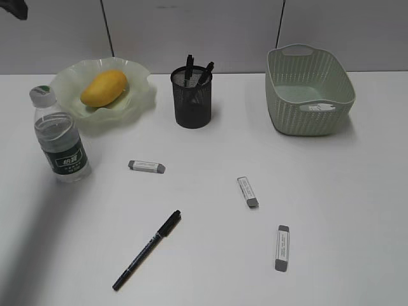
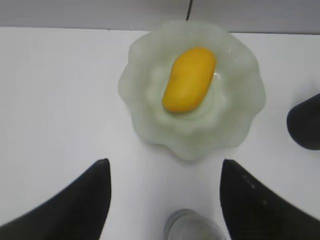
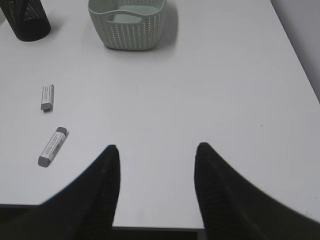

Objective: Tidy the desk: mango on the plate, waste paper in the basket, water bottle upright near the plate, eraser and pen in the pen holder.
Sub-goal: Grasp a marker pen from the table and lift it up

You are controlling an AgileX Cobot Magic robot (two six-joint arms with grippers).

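Observation:
The yellow mango lies on the ruffled green plate. The water bottle stands upright just left of the plate. Three grey-white erasers and a black pen lie on the white desk. The black mesh pen holder holds dark pens. The basket stands at the back right. No waste paper shows. My left gripper is open above the bottle cap, facing the mango and plate. My right gripper is open and empty over the desk's front edge.
The right wrist view shows two erasers to the left, with the basket and pen holder far ahead. The pen holder is at the right edge of the left wrist view. A grey wall runs behind the desk.

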